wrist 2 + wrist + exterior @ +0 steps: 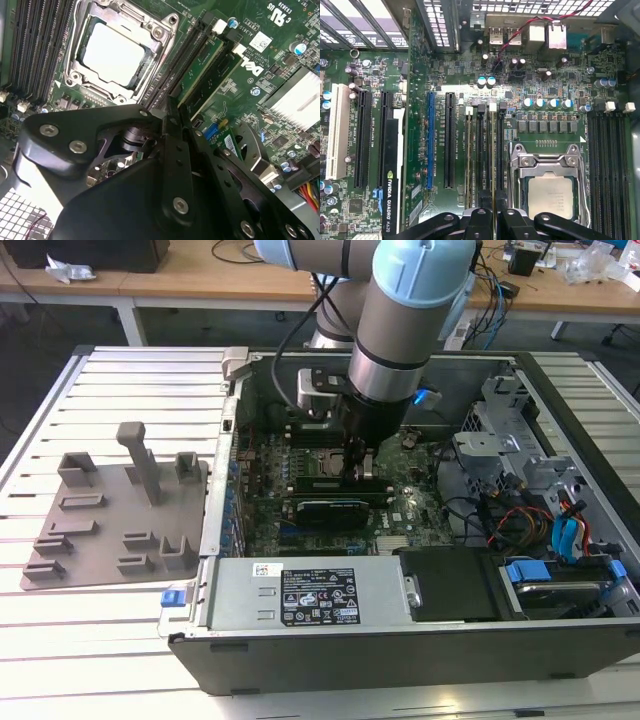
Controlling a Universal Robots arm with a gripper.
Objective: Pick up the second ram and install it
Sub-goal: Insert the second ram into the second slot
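Robotics lab/workshop: open PC case point(400, 640) on slatted metal tabletop point(120, 390), wooden benches point(200, 280) w/ cables at 12 o'clock.

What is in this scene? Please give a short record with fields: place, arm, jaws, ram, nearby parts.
place: open computer case on a slatted table
arm: reaches down into the case, over the motherboard
jaws: the gripper appears closed on the thin top edge of the second ram
ram: stands on edge along a memory slot, beside the processor socket; whether it is fully seated cannot be told
nearby parts: black card in a slot farther from the socket; grey tray outside the case, on the exterior view's left
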